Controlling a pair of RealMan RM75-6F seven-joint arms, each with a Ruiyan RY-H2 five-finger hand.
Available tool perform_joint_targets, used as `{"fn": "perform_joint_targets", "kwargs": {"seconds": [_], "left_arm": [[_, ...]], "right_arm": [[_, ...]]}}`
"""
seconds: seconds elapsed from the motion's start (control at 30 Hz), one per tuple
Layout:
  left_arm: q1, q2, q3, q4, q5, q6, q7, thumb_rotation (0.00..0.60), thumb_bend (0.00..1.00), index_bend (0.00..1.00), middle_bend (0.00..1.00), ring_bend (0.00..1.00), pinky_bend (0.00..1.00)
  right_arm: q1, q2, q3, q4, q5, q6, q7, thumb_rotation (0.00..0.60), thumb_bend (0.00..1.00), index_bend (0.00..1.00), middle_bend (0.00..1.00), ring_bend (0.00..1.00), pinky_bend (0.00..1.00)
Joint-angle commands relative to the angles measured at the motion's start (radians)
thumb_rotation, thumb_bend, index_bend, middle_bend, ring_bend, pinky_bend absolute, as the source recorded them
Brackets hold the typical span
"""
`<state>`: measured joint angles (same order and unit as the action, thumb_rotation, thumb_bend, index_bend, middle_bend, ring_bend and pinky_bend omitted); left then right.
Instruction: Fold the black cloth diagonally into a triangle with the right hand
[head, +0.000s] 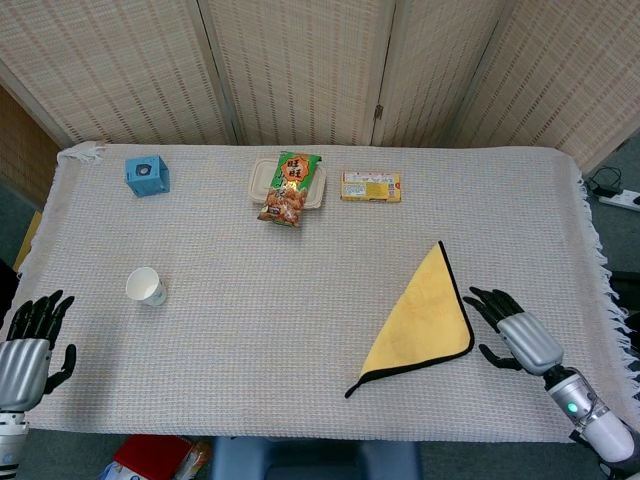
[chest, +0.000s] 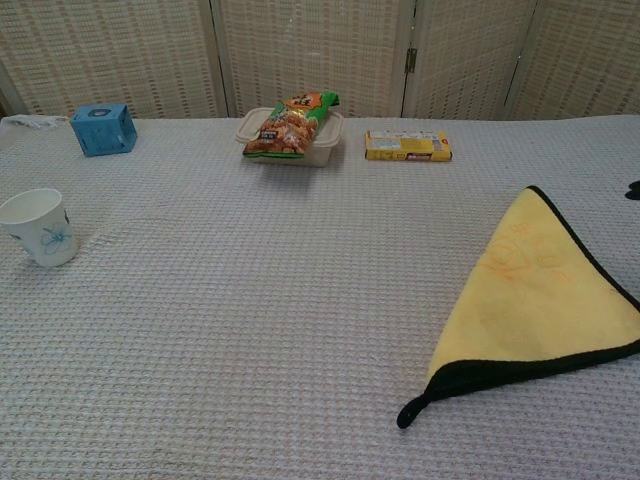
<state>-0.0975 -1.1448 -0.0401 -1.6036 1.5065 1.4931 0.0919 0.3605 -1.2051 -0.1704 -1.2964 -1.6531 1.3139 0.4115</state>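
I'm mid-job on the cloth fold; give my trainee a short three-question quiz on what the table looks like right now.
1. True or false: the right hand grips the black-edged yellow cloth.
2. What shape does the cloth lie in?
A. square
B. triangle
C. crumpled ball
3. Fill in: the snack bag lies on a pale ______.

Key:
1. False; the hand is beside the cloth, fingers spread, holding nothing.
2. B
3. Container; the yellow box sits beside it, the white paper cup and blue cube further left.
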Motion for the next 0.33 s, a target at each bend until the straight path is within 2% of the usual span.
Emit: {"fn": "perform_joint_targets", "kwargs": {"seconds": [0.03,0.13,0.2,0.33], "left_arm": [[-0.001,-0.001,0.006,-0.008,0.005,-0.005,0.011,0.6,0.63,0.0,0.06,0.0,0.0],[-0.002,-0.001,0.016,-0.021,0.016,-0.01,0.024,0.6,0.63,0.0,0.06,0.0,0.0],[-0.001,0.0,0.026,-0.031,0.031,-0.01,0.033,0.6,0.63,0.0,0.06,0.0,0.0],[0.001,0.0,0.044,-0.043,0.058,-0.011,0.043,0.6,0.63,0.0,0.06,0.0,0.0]], "right_arm": [[-0.108,0.192,-0.004,-0.285,0.09,0.091,-0.225,0.6,0.5,0.0,0.0,0.0,0.0],[-0.192,0.233,0.0,-0.434,0.153,0.182,-0.428,0.6,0.5,0.0,0.0,0.0,0.0],[-0.244,0.233,0.0,-0.49,0.166,0.243,-0.508,0.6,0.5,0.0,0.0,0.0,0.0],[-0.276,0.241,0.0,-0.522,0.143,0.269,-0.569,0.6,0.5,0.0,0.0,0.0,0.0]]}}
